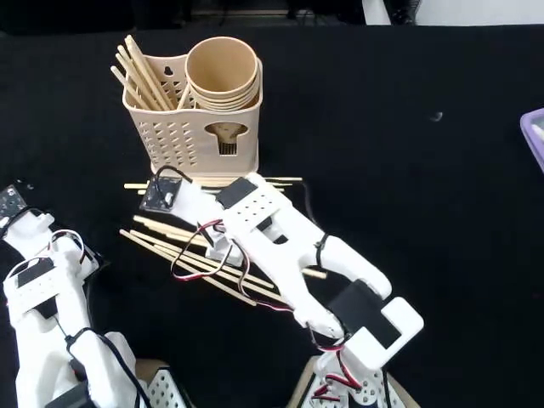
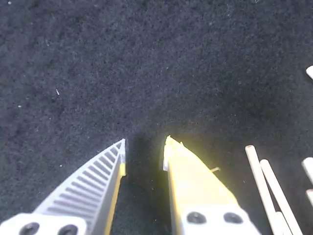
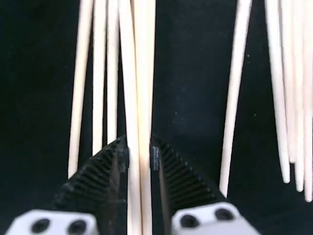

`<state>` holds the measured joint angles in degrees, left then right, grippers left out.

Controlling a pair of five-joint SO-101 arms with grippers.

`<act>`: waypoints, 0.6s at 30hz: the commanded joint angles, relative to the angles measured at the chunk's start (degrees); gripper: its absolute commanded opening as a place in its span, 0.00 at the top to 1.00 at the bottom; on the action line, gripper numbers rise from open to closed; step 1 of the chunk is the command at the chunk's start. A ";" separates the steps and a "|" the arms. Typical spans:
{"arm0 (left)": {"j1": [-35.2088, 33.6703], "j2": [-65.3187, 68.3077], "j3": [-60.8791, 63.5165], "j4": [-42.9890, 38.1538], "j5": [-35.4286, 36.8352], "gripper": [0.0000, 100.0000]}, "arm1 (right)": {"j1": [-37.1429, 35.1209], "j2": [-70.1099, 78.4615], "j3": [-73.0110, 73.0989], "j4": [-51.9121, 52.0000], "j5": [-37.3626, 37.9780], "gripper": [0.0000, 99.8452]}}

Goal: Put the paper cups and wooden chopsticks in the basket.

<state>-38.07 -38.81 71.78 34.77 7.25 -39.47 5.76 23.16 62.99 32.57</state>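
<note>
Here the black table [image 1: 408,170] bears an upright beige perforated basket [image 1: 183,140], which holds a nested stack of paper cups [image 1: 223,72] and several leaning wooden chopsticks [image 1: 140,72]. Pale, slender loose chopsticks [image 1: 166,242] lie scattered in front of it. The right gripper [image 3: 139,152] is clamped on two of them. The left gripper [image 2: 144,147] hangs parted over bare cloth, with stick ends just beside it
</note>
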 commanded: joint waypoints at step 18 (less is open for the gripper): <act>0.84 -1.23 -0.31 -0.44 0.09 0.87 | 0.88 -6.29 7.52 -10.11 -2.90 0.99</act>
<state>-38.07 -38.81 71.78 34.77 7.25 -39.38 3.82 31.69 53.76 30.46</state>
